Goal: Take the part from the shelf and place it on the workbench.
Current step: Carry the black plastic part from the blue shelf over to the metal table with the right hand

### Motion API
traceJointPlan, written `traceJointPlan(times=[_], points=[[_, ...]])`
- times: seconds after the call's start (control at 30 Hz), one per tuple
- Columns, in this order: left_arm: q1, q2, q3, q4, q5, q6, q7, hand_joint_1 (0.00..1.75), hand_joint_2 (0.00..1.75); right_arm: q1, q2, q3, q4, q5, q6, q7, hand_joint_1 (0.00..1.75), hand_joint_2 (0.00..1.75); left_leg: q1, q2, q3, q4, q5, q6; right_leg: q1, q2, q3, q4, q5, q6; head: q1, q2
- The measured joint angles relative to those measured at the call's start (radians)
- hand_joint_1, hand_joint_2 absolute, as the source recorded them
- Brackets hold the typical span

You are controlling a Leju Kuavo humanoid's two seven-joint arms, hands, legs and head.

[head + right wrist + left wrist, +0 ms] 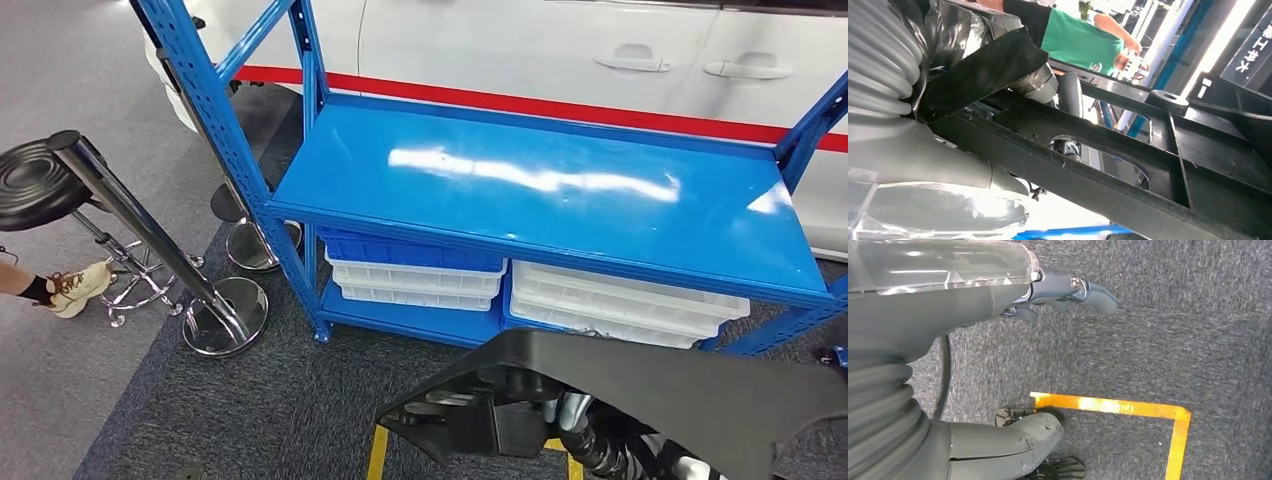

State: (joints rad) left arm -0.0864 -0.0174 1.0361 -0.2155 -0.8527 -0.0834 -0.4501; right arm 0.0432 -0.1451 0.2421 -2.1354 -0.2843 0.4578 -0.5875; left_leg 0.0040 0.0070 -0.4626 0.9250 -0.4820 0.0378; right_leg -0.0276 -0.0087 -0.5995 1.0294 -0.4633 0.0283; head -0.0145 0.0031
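A large black plastic part (650, 385), flat with an irregular outline, hangs low in front of me, just before the blue metal rack (540, 190). In the right wrist view my right hand (933, 160) grips a bar of the part's ribbed underside (1128, 165), with the thumb above it and the fingers hidden behind it. In the head view the part covers that hand, and a piece of the right arm (600, 445) shows beneath. My left hand (973, 305) hangs over the grey carpet with its fingers (1088, 292) and thumb (1018, 440) apart, holding nothing.
The rack's bare top board is shiny; white bins (620, 305) and a blue bin (410, 250) fill its lower level. A white car with a red stripe (560, 60) stands behind. Chrome stools (150, 240) and a person's foot (80, 285) are left. Yellow floor tape (1128, 407) marks the carpet.
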Motion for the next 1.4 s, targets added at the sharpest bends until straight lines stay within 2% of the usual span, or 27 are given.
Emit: traceJointPlan(times=[0.1, 0.13, 0.17, 0.2, 0.27, 0.33, 0.43, 0.5, 0.6, 0.63, 0.67, 0.7, 0.73, 0.8, 0.87, 0.93, 0.97, 1.03, 1.07, 1.1, 1.13, 1.17, 1.2, 1.23, 1.3, 1.37, 1.4], points=[[-0.001, -0.001, 0.000, 0.000, -0.003, -0.001, 0.005, 0.00, 1.75, 0.003, 0.000, -0.007, 0.000, 0.013, 0.006, -0.008, 1.75, 1.75, -0.007, 0.003, -0.021, 0.007, 0.011, 0.014, 0.005, 0.004, -0.082, 0.199, -0.115, -0.003, 0.000, 0.000], [-0.001, -0.001, 0.000, 0.000, -0.004, -0.001, 0.006, 0.00, 1.75, 0.005, -0.001, -0.009, 0.000, 0.015, 0.006, -0.009, 1.75, 1.75, -0.010, 0.004, -0.026, 0.010, 0.013, 0.016, 0.006, 0.005, -0.099, 0.247, -0.131, -0.003, 0.000, 0.000], [-0.001, -0.001, 0.000, 0.000, -0.005, -0.001, 0.007, 0.00, 1.75, 0.006, -0.001, -0.011, 0.000, 0.016, 0.007, -0.009, 1.75, 1.75, -0.013, 0.003, -0.029, 0.012, 0.014, 0.018, 0.007, 0.006, -0.096, 0.256, -0.125, -0.004, 0.000, 0.000], [-0.001, -0.001, 0.000, 0.000, -0.005, -0.001, 0.007, 0.00, 1.75, 0.008, -0.001, -0.013, 0.000, 0.016, 0.007, -0.009, 1.75, 1.75, -0.014, 0.003, -0.031, 0.014, 0.014, 0.018, 0.008, 0.006, -0.072, 0.223, -0.103, -0.007, 0.000, 0.000], [-0.002, -0.001, 0.000, 0.000, -0.006, -0.001, 0.007, 0.00, 1.75, 0.008, -0.001, -0.016, 0.000, 0.017, 0.009, -0.010, 1.75, 1.75, -0.016, 0.001, -0.033, 0.021, 0.013, 0.016, 0.010, 0.006, 0.008, 0.086, -0.041, -0.013, 0.000, 0.000], [-0.003, -0.001, 0.000, 0.000, -0.006, -0.001, 0.009, 0.00, 1.75, 0.008, -0.001, -0.019, -0.001, 0.018, 0.012, -0.014, 1.75, 1.75, -0.020, 0.001, -0.038, 0.030, 0.011, 0.010, 0.011, 0.006, 0.059, -0.019, -0.013, -0.020, 0.000, 0.000], [-0.005, -0.001, 0.000, 0.000, -0.005, 0.000, 0.015, 0.00, 1.75, 0.008, -0.002, -0.020, -0.002, 0.024, 0.017, -0.020, 1.75, 1.75, -0.020, 0.005, -0.048, 0.037, 0.010, -0.002, 0.012, 0.014, 0.059, -0.042, -0.007, -0.033, 0.000, 0.000], [-0.006, -0.001, 0.001, 0.000, -0.005, 0.003, 0.024, 0.00, 1.75, 0.007, -0.004, -0.021, -0.002, 0.027, 0.023, -0.024, 1.75, 1.75, -0.017, 0.004, -0.065, 0.079, -0.023, -0.014, 0.008, 0.019, 0.056, -0.044, -0.001, -0.043, 0.000, 0.000], [-0.007, 0.000, 0.002, 0.000, -0.004, 0.007, 0.030, 0.00, 1.75, 0.007, -0.004, -0.021, -0.003, 0.029, 0.025, -0.025, 1.75, 1.75, -0.006, 0.001, -0.144, 0.268, -0.127, -0.036, 0.005, 0.029, 0.045, -0.042, 0.006, -0.050, 0.000, 0.000], [-0.007, 0.000, 0.002, 0.000, -0.004, 0.007, 0.030, 0.00, 1.75, 0.007, -0.004, -0.021, -0.003, 0.030, 0.025, -0.025, 1.75, 1.75, -0.003, 0.001, -0.166, 0.320, -0.144, -0.040, 0.005, 0.034, 0.042, -0.041, 0.008, -0.049, 0.000, 0.000], [-0.007, -0.001, 0.002, 0.000, -0.004, 0.007, 0.031, 0.00, 1.75, 0.007, -0.004, -0.021, -0.003, 0.030, 0.025, -0.025, 1.75, 1.75, 0.000, 0.000, -0.171, 0.337, -0.141, -0.041, 0.005, 0.041, 0.039, -0.040, 0.010, -0.048, 0.000, 0.000], [-0.007, -0.001, 0.002, 0.000, -0.004, 0.007, 0.031, 0.00, 1.75, 0.007, -0.004, -0.021, -0.003, 0.030, 0.025, -0.025, 1.75, 1.75, 0.001, -0.002, -0.157, 0.312, -0.118, -0.039, 0.005, 0.049, 0.037, -0.039, 0.011, -0.047, 0.000, 0.000], [-0.007, -0.001, 0.003, 0.000, -0.005, 0.008, 0.034, 0.00, 1.75, 0.007, -0.004, -0.021, -0.003, 0.030, 0.025, -0.025, 1.75, 1.75, 0.001, -0.009, -0.125, 0.251, -0.082, -0.034, 0.006, 0.057, 0.037, -0.038, 0.012, -0.045, 0.000, 0.000], [-0.007, 0.001, 0.003, 0.000, -0.007, 0.022, 0.048, 0.00, 1.75, 0.003, -0.005, -0.021, -0.003, 0.031, 0.025, -0.025, 1.75, 1.75, 0.000, -0.050, -0.054, 0.106, -0.021, -0.018, 0.004, 0.075, 0.035, -0.038, 0.017, -0.040, 0.000, 0.000], [-0.006, 0.002, 0.003, 0.000, -0.012, 0.061, 0.078, 0.00, 1.75, -0.003, -0.005, -0.021, -0.003, 0.032, 0.025, -0.025, 1.75, 1.75, -0.003, -0.077, -0.023, 0.038, -0.004, -0.005, 0.000, 0.094, 0.028, -0.039, 0.024, -0.030, 0.000, 0.000], [-0.007, 0.002, 0.004, 0.000, -0.017, 0.127, 0.123, 0.00, 1.75, -0.008, -0.009, -0.021, -0.003, 0.029, 0.029, -0.025, 1.75, 1.75, -0.003, -0.062, -0.019, 0.022, 0.000, 0.003, -0.002, 0.114, 0.021, -0.045, 0.034, -0.014, 0.000, 0.000], [-0.009, -0.001, 0.005, 0.000, -0.023, 0.169, 0.154, 0.00, 1.75, -0.012, -0.014, -0.022, -0.003, 0.024, 0.032, -0.024, 1.75, 1.75, -0.001, -0.050, -0.014, 0.008, 0.008, 0.006, 0.000, 0.108, 0.017, -0.043, 0.032, -0.007, 0.000, 0.000], [-0.007, -0.008, 0.006, 0.000, -0.044, 0.248, 0.219, 0.00, 1.75, -0.033, -0.027, -0.024, -0.002, 0.005, 0.040, -0.015, 1.75, 1.75, 0.002, -0.021, -0.011, -0.016, 0.024, 0.012, 0.005, 0.068, -0.012, 0.013, -0.010, -0.002, 0.000, 0.000], [-0.004, -0.013, 0.005, 0.000, -0.057, 0.277, 0.247, 0.00, 1.75, -0.045, -0.032, -0.024, -0.001, -0.005, 0.042, -0.009, 1.75, 1.75, -0.001, -0.007, -0.012, -0.017, 0.026, 0.014, 0.006, 0.042, -0.040, 0.074, -0.047, -0.001, 0.000, 0.000], [-0.001, -0.016, 0.004, 0.000, -0.068, 0.295, 0.268, 0.00, 1.75, -0.056, -0.036, -0.025, 0.001, -0.013, 0.044, -0.003, 1.75, 1.75, -0.004, 0.007, -0.017, -0.013, 0.026, 0.017, 0.006, 0.028, -0.072, 0.145, -0.083, 0.000, 0.000, 0.000], [0.001, -0.019, 0.003, 0.000, -0.076, 0.306, 0.283, 0.00, 1.75, -0.063, -0.039, -0.025, 0.003, -0.018, 0.044, 0.003, 1.75, 1.75, -0.007, 0.020, -0.022, -0.009, 0.025, 0.018, 0.005, 0.022, -0.096, 0.205, -0.106, 0.002, 0.000, 0.000], [0.002, -0.022, 0.001, 0.000, -0.082, 0.313, 0.293, 0.00, 1.75, -0.068, -0.043, -0.025, 0.006, -0.021, 0.045, 0.006, 1.75, 1.75, -0.008, 0.033, -0.025, -0.004, 0.023, 0.019, 0.005, 0.018, -0.108, 0.237, -0.112, 0.004, 0.000, 0.000], [0.001, -0.024, 0.000, 0.000, -0.086, 0.316, 0.299, 0.00, 1.75, -0.072, -0.046, -0.026, 0.009, -0.023, 0.045, 0.008, 1.75, 1.75, -0.009, 0.044, -0.028, 0.001, 0.021, 0.019, 0.005, 0.014, -0.098, 0.228, -0.097, 0.005, 0.000, 0.000], [0.000, -0.025, -0.002, 0.000, -0.091, 0.318, 0.305, 0.00, 1.75, -0.076, -0.049, -0.027, 0.011, -0.024, 0.045, 0.010, 1.75, 1.75, -0.009, 0.054, -0.028, 0.006, 0.018, 0.017, 0.005, 0.005, -0.068, 0.180, -0.069, 0.006, 0.000, 0.000], [0.000, -0.027, -0.009, 0.000, -0.110, 0.327, 0.327, 0.00, 1.75, -0.084, -0.052, -0.027, 0.014, -0.028, 0.046, 0.010, 1.75, 1.75, -0.012, 0.072, -0.027, 0.016, 0.010, 0.010, 0.008, -0.040, 0.011, 0.041, -0.015, 0.003, 0.000, 0.000], [0.001, -0.028, -0.025, 0.000, -0.153, 0.349, 0.371, 0.00, 1.75, -0.091, -0.056, -0.029, 0.016, -0.036, 0.046, 0.010, 1.75, 1.75, -0.019, 0.088, -0.026, 0.021, 0.004, 0.001, 0.013, -0.069, 0.048, -0.035, 0.003, -0.009, 0.000, 0.000], [0.003, -0.028, -0.037, 0.000, -0.180, 0.364, 0.399, 0.00, 1.75, -0.092, -0.058, -0.031, 0.017, -0.040, 0.047, 0.009, 1.75, 1.75, -0.021, 0.097, -0.026, 0.024, 0.001, -0.003, 0.016, -0.066, 0.048, -0.042, 0.002, -0.016, -0.001, 0.000]])
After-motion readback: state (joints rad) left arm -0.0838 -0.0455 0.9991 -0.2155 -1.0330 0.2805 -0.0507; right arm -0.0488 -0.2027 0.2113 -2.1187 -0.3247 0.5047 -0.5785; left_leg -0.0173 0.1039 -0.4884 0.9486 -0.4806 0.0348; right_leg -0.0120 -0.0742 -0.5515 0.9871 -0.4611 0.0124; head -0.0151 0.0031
